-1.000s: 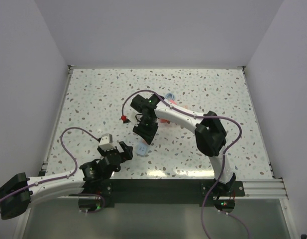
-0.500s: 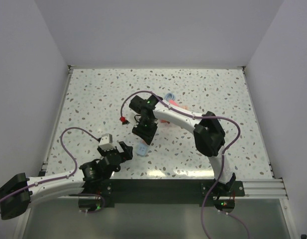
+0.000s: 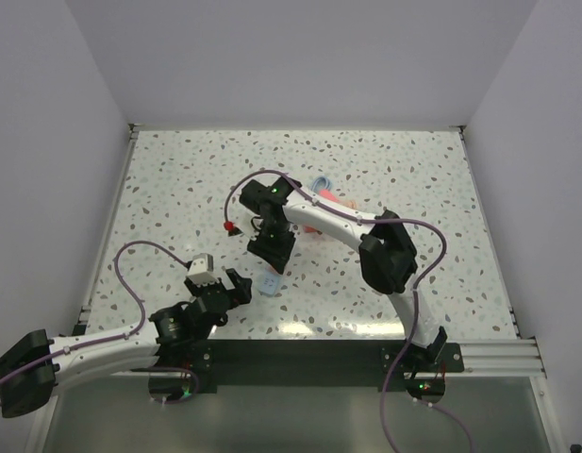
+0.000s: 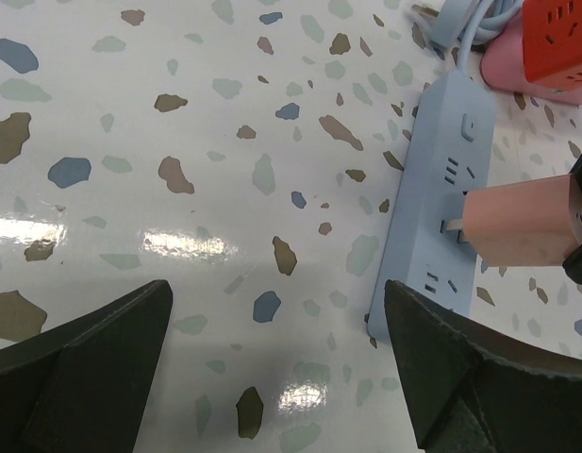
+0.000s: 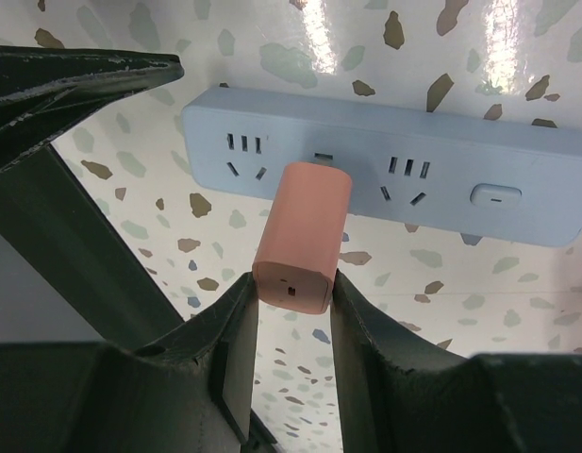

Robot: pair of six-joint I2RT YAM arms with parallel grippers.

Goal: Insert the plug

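The plug (image 5: 303, 236) is a small salmon-orange block, and my right gripper (image 5: 291, 294) is shut on its rear end. Its front points at the pale blue power strip (image 5: 385, 170), over the middle of the strip between two socket groups. In the left wrist view the plug (image 4: 517, 226) shows a metal prong whose tip meets the face of the power strip (image 4: 441, 179). How deep the prong sits I cannot tell. From above, the right gripper (image 3: 270, 257) hangs over the strip (image 3: 268, 284). My left gripper (image 4: 276, 316) is open just beside the strip's near end, holding nothing.
A bright red cube (image 4: 559, 38) with socket holes rests on a pink piece (image 4: 507, 71) beyond the strip's far end. The strip's pale cable (image 3: 321, 182) coils behind the right arm. White walls close off the speckled table (image 3: 177, 189) on three sides.
The right arm's wrist has shifted slightly left, still gripping the plug over the strip. The left arm has not moved.
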